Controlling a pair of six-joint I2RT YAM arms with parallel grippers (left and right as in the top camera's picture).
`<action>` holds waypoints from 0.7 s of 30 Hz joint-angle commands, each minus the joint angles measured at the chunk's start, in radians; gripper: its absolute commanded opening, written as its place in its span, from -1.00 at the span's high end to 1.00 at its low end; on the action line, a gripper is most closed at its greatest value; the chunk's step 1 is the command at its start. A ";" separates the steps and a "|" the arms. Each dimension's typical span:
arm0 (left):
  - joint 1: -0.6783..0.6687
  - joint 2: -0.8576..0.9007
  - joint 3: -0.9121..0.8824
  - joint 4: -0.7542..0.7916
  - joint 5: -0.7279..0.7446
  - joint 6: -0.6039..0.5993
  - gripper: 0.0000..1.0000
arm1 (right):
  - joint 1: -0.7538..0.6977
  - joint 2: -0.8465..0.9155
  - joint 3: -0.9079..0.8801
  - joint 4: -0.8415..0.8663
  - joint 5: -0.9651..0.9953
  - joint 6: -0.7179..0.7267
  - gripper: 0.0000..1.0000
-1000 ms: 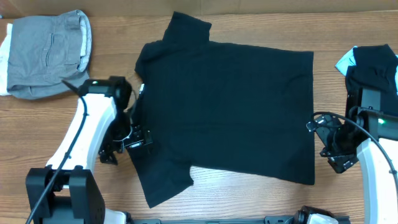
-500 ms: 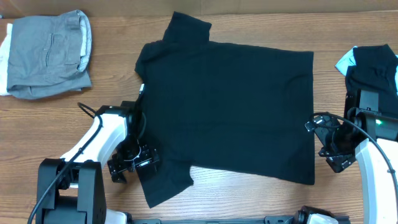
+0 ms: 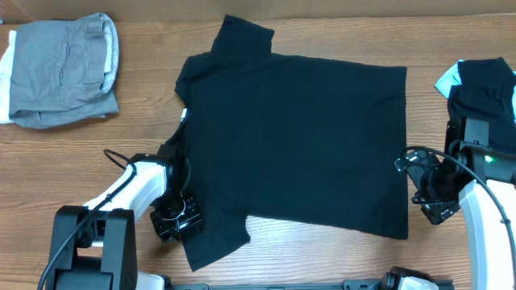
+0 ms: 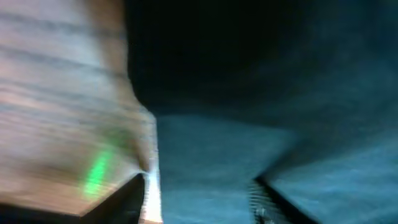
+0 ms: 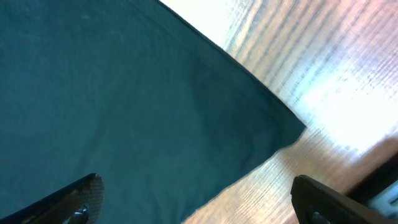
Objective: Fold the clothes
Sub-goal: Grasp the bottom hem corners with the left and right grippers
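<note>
A black T-shirt (image 3: pixel 294 137) lies spread flat on the wooden table (image 3: pixel 72 161), collar to the left. My left gripper (image 3: pixel 177 219) is low over the edge of its front-left sleeve. The left wrist view is blurred, but it shows my left gripper (image 4: pixel 202 199) with its fingers still apart and dark cloth (image 4: pixel 249 74) between them, the table edge-side at left. My right gripper (image 3: pixel 421 187) sits by the shirt's right hem. In the right wrist view this gripper (image 5: pixel 196 202) stands wide open, straddling the hem edge of the shirt (image 5: pixel 124 93), touching nothing.
A folded grey garment (image 3: pixel 64 71) lies at the back left corner. A dark pile of clothes (image 3: pixel 484 84) with a light blue piece (image 3: pixel 447 79) sits at the right edge, just behind my right arm.
My left arm has moved toward the table's front, along the shirt's left side to the front sleeve, and its jaws have narrowed. The right arm has not moved.
</note>
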 commanded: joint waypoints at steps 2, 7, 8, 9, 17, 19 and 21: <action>0.001 0.006 -0.034 0.023 -0.031 -0.010 0.55 | 0.004 -0.014 -0.109 0.067 -0.036 0.008 -1.00; 0.001 0.006 -0.034 0.023 -0.031 -0.010 0.92 | 0.003 -0.012 -0.190 0.115 -0.072 0.024 -0.64; 0.001 0.005 -0.033 0.023 -0.031 -0.009 0.92 | 0.003 -0.012 -0.193 0.114 -0.072 0.031 -0.55; 0.001 0.005 -0.033 0.023 -0.031 -0.009 0.92 | 0.003 -0.012 -0.195 0.113 -0.074 0.031 -0.47; 0.001 0.005 0.054 -0.036 -0.015 0.010 0.92 | 0.003 -0.012 -0.209 0.115 -0.075 0.064 -0.07; 0.001 0.005 0.096 -0.050 -0.014 0.026 0.92 | 0.003 -0.012 -0.227 0.114 -0.080 0.077 -0.08; 0.001 0.005 0.127 -0.054 -0.014 0.034 0.92 | 0.003 -0.012 -0.254 0.115 -0.080 0.109 -0.08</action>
